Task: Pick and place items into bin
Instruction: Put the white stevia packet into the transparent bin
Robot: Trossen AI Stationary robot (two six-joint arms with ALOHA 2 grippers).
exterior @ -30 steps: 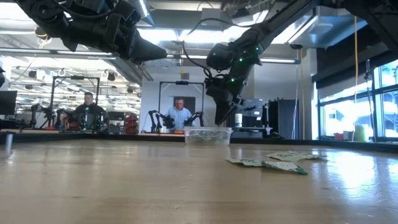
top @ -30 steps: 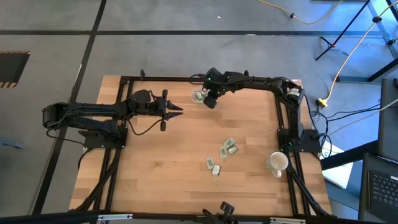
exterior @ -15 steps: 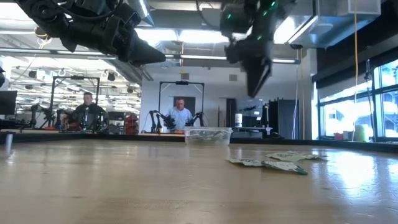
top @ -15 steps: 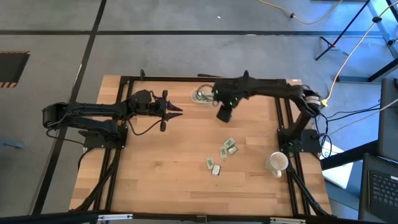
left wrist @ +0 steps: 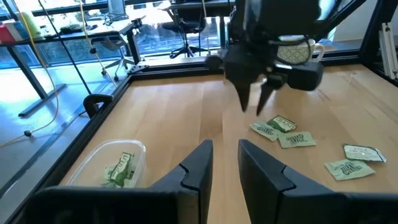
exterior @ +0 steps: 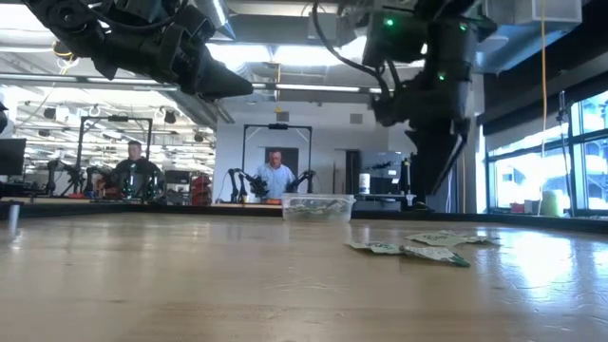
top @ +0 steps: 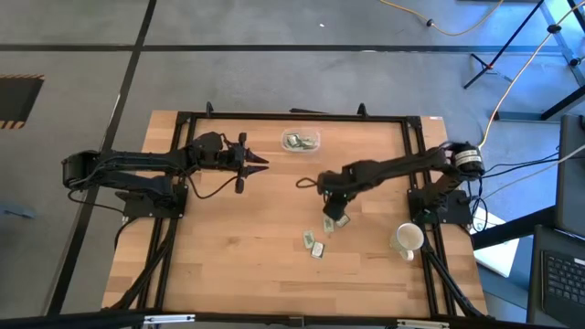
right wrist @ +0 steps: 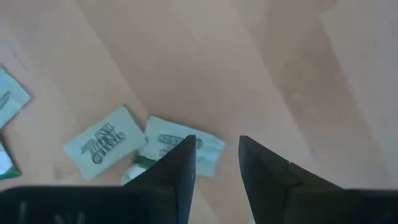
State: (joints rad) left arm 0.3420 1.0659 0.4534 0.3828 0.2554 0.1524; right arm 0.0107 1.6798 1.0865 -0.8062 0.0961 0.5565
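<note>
The clear bin (top: pixel 300 140) stands near the table's far edge with some packets in it; the left wrist view shows the bin (left wrist: pixel 115 165) holding a green-and-white one. Several loose packets (top: pixel 327 228) lie flat on the wood right of centre. My right gripper (top: pixel 331 203) hangs open, pointing down, just above and on the far side of that group, touching none; its wrist view shows two packets (right wrist: pixel 102 143) under the fingers. From the low view, my right gripper (exterior: pixel 432 185) is clear of the table. My left gripper (top: pixel 260 163) waits open in the air left of the bin.
A white cup (top: pixel 407 239) lies near the table's right edge, close to the right arm's base. A black frame (top: pixel 274 116) runs round the table top. Bare wood (top: pixel 228 247) lies to the left of the packets. People sit in the room beyond the table (exterior: pixel 275 176).
My right gripper has swung from over the bin at the far edge toward the near edge, and now hangs over the loose packets. It has tipped further down along the way. The bin and the loose packets have stayed in place.
</note>
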